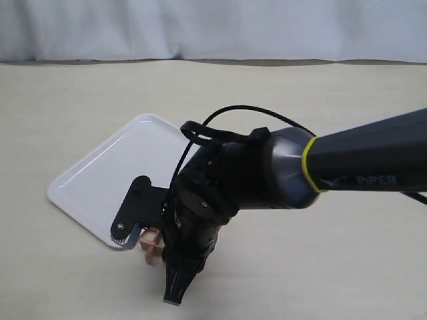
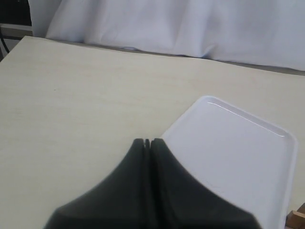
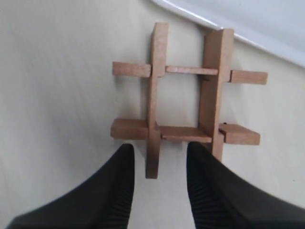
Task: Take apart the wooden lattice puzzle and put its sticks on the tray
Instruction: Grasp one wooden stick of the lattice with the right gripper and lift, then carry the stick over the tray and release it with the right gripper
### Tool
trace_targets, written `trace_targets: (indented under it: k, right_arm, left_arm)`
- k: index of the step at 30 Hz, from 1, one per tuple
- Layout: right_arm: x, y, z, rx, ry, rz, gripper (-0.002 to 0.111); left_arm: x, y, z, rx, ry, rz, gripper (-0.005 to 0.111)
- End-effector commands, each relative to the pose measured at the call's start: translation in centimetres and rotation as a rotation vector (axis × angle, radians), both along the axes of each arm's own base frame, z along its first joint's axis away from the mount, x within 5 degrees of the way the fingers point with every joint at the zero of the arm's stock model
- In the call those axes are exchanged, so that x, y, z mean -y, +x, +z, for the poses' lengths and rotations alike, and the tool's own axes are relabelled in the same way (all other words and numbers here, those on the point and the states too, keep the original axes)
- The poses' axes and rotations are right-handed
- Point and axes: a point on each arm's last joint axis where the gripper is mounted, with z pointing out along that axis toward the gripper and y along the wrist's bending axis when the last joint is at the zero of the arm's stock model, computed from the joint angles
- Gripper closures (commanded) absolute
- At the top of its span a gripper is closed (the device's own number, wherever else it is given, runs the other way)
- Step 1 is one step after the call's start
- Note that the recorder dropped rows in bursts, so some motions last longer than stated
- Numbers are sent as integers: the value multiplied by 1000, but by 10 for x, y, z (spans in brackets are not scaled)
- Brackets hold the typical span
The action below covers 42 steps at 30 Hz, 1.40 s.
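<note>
The wooden lattice puzzle point(image 3: 183, 102) lies whole on the table, a reddish-brown hash of crossed sticks beside the white tray point(image 3: 267, 19). My right gripper point(image 3: 160, 150) is open, its black fingers point(image 3: 116, 186) on either side of one stick's projecting end, not touching it. From outside, the puzzle point(image 1: 152, 245) peeks out beside the right gripper's point(image 1: 151, 265) fingers at the tray's point(image 1: 100, 180) near corner. My left gripper point(image 2: 147, 141) is shut with nothing in it, held up well away from the tray. The tray holds nothing.
A light wooden table point(image 1: 333, 267) runs all round. White cloth point(image 1: 213, 27) hangs along the far edge. The right arm's dark body point(image 1: 267, 167) covers the tray's right corner. A corner of the puzzle point(image 2: 298, 217) shows at the left wrist view's border.
</note>
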Motion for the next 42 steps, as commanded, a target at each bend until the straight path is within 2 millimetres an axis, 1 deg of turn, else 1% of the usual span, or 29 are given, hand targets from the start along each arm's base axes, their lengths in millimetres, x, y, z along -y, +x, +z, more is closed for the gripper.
trace_targets:
  k: [1,2,4,5,8,12,13,19,21,23,25,27,30,32,36,39,42]
  right_arm:
    - [-1,1,-11,-1,-2,-5,73]
    - [-1,1,-11,-1,-3,-3,73]
    - [-2,2,-8,10,0,8,86]
    - [-1,3,-5,23,-10,23,104]
    - [0,2,5,41,2,23,104]
    - [4,-2,38,88,35,20,104]
    - [6,-5,51,100,42,18,104]
    - [12,-12,96,211,136,2,104]
    - [11,-10,106,265,194,-30,104]
    - [8,-7,111,307,248,-67,104]
    - [3,1,109,342,318,-112,104]
    - [-5,11,105,334,321,-128,104]
    - [-18,36,95,298,292,-171,104]
    - [-26,55,84,269,271,-201,104]
    - [-34,86,57,216,263,-323,104]
    - [-42,97,38,179,233,-340,104]
    - [-48,101,20,151,208,-339,103]
  left_arm:
    - [0,0,0,8,-11,0,107]
    - [0,0,0,8,-11,0,107]
    - [0,0,0,8,-11,0,107]
    - [0,0,0,8,-11,0,107]
    - [0,0,0,8,-11,0,107]
    - [0,0,0,8,-11,0,107]
    - [0,0,0,8,-11,0,107]
    - [0,0,0,8,-11,0,107]
    - [0,0,0,8,-11,0,107]
    - [0,0,0,8,-11,0,107]
    - [0,0,0,8,-11,0,107]
    - [0,0,0,8,-11,0,107]
    - [0,0,0,8,-11,0,107]
    - [0,0,0,8,-11,0,107]
    - [0,0,0,8,-11,0,107]
    - [0,0,0,8,-11,0,107]
    - [0,0,0,8,-11,0,107]
